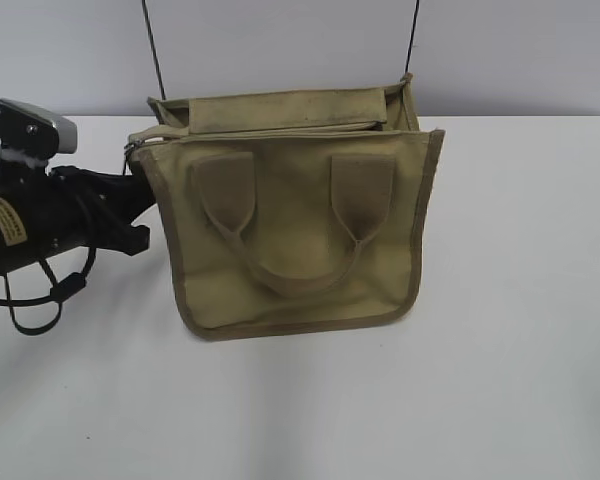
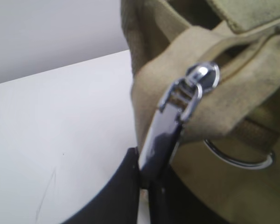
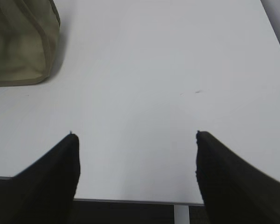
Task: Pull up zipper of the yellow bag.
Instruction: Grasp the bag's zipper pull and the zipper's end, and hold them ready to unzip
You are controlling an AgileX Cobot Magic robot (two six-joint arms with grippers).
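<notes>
The yellow bag (image 1: 290, 235) stands upright on the white table, its strap patches and looped handle facing the camera. The zipper (image 1: 270, 131) runs along its top edge, with the slider at the left end. In the left wrist view the silver pull tab (image 2: 165, 128) hangs from the slider (image 2: 201, 77). My left gripper (image 2: 149, 179) is shut on the tab's lower end, beside the bag's upper left corner (image 1: 132, 190). A corner of the bag (image 3: 23, 44) shows in the right wrist view. My right gripper (image 3: 135, 140) is open and empty over bare table, out of the exterior view.
A silver ring (image 2: 238, 156) hangs on the bag's side below the slider. The table's near edge (image 3: 130, 201) lies just under the right fingers. Two thin black cables (image 1: 155, 50) run up from the bag's top corners.
</notes>
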